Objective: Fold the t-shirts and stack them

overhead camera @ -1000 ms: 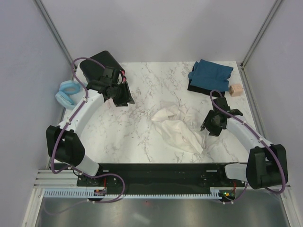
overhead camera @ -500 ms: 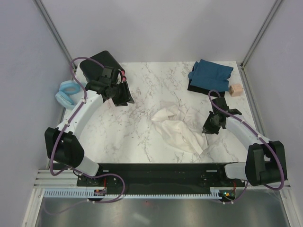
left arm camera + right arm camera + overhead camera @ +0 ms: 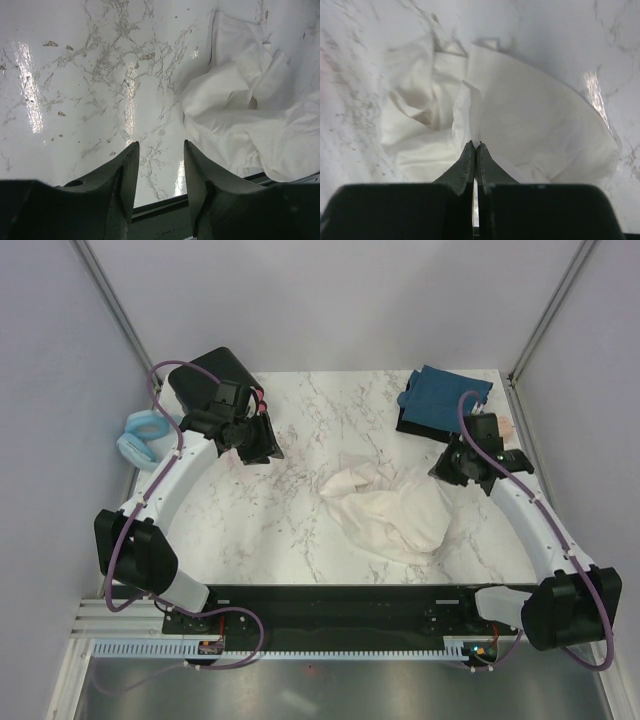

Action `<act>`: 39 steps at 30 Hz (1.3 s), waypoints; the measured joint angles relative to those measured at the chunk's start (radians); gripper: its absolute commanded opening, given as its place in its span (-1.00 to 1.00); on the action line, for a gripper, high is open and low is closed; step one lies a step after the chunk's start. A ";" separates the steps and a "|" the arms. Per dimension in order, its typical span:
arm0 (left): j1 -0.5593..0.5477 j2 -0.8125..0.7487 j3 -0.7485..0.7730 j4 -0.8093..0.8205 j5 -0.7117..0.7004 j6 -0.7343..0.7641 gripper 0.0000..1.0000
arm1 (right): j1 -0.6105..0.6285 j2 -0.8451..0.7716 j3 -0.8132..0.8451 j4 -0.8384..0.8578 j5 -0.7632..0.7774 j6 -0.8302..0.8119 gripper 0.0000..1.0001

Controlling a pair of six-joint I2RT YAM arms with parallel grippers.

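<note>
The cream-white t-shirt (image 3: 390, 515) lies crumpled on the marble table, right of centre. My right gripper (image 3: 450, 468) is shut on a fold of its right edge and holds that edge raised, near the table's back right. In the right wrist view the closed fingertips of the right gripper (image 3: 475, 144) pinch a peak of the cream-white t-shirt (image 3: 535, 125). The dark teal-blue t-shirt (image 3: 445, 392) rests bunched at the back right. My left gripper (image 3: 262, 450) hovers open over bare table at the back left. In its own view the left gripper (image 3: 161, 145) is empty, with the cream-white t-shirt (image 3: 240, 115) off to the right.
A pale blue padded ring (image 3: 143, 437) lies off the table's left edge. A black box (image 3: 415, 423) sits under the teal-blue shirt, with a small pinkish block (image 3: 503, 426) beside it. Another black object (image 3: 215, 370) stands at the back left corner. Walls enclose three sides.
My right gripper closed on the cream-white shirt's right edge and moved back and up, drawing the cloth up and spreading it. The left arm stayed put.
</note>
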 measured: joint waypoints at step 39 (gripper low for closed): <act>-0.005 0.132 0.072 -0.007 0.076 0.021 0.13 | -0.012 0.124 1.125 -0.434 0.336 -0.132 -1.00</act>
